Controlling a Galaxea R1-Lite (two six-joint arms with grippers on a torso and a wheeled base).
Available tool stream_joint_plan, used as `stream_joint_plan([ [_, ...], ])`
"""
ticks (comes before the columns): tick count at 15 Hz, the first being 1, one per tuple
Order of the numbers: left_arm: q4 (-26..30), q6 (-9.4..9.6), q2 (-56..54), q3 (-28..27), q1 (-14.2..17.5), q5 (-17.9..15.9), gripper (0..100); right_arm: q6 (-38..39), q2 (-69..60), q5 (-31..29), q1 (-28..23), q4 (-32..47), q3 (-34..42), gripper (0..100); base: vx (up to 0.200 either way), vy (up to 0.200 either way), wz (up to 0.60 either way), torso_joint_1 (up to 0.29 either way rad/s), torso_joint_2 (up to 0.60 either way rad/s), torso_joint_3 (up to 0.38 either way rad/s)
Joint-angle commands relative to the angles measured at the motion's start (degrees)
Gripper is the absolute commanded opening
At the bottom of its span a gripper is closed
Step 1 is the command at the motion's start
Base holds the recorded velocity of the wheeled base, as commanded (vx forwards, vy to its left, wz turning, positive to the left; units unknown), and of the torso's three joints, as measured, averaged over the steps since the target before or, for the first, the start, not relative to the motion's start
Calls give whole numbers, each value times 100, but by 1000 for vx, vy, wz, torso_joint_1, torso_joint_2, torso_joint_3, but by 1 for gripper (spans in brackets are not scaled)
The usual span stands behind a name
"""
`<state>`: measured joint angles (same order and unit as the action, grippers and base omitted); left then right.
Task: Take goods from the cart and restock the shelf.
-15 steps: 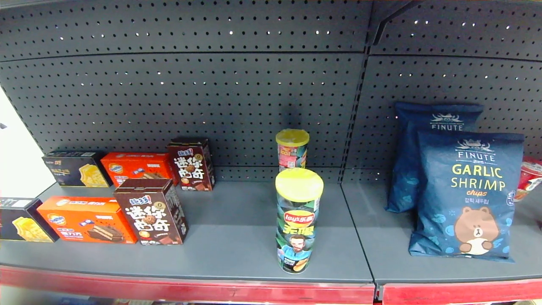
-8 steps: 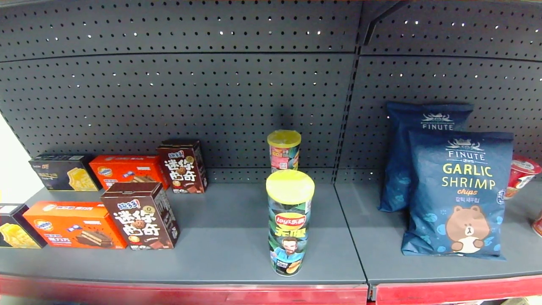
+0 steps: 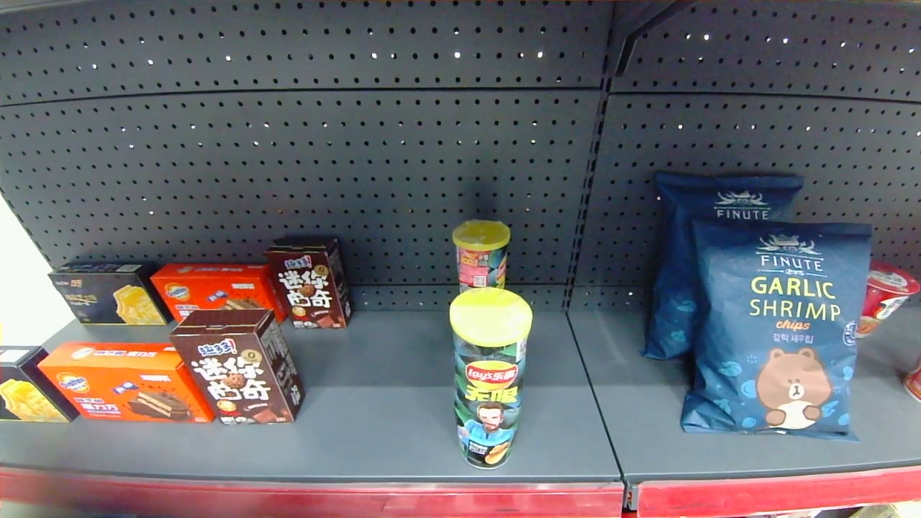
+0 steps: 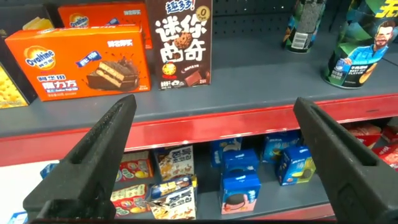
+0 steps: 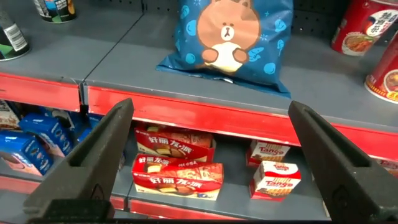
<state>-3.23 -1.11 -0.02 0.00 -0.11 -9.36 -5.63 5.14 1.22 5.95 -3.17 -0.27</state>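
Space lies open on the shelf (image 3: 374, 403) between a brown cookie box (image 3: 241, 374) and a chip can (image 3: 491, 374), with bare grey board running out to the red front edge (image 3: 324, 496).

The left pincer (image 4: 214, 102) hangs in front of that edge with its fingers spread wide and nothing between them. Straight ahead of it stands the brown box, close to the lip. An orange box (image 4: 78, 62) lies just beside it on the robot's left, and the can stands farther to the robot's right.

The right pincer (image 5: 210, 104) is spread and empty too, also in front of the edge. Ahead of it a blue chip bag (image 5: 230, 37) stands near the lip, with red cups (image 5: 367, 28) to the robot's right and free board on its other side.

Blue packs (image 4: 239, 180) and red boxes (image 5: 177, 174) sit on a level below the edge.
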Motion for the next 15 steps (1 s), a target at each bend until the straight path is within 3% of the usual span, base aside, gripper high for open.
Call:
stream_joint_plan([
  [1,-2,14,2,0,2,-4,100,1,13,10,3,1,-8,100,0,0,0,0,0,0],
  [5,-2,32,2,0,2,-4,100,36,13,10,3,1,-8,100,0,0,0,0,0,0],
  [7,-2,-30,2,0,2,57,100,53,13,10,3,1,-8,100,200,0,0,2,5,0],
  [15,-2,-47,2,0,2,40,100,53,13,1,3,1,-8,100,0,0,0,0,0,0],
])
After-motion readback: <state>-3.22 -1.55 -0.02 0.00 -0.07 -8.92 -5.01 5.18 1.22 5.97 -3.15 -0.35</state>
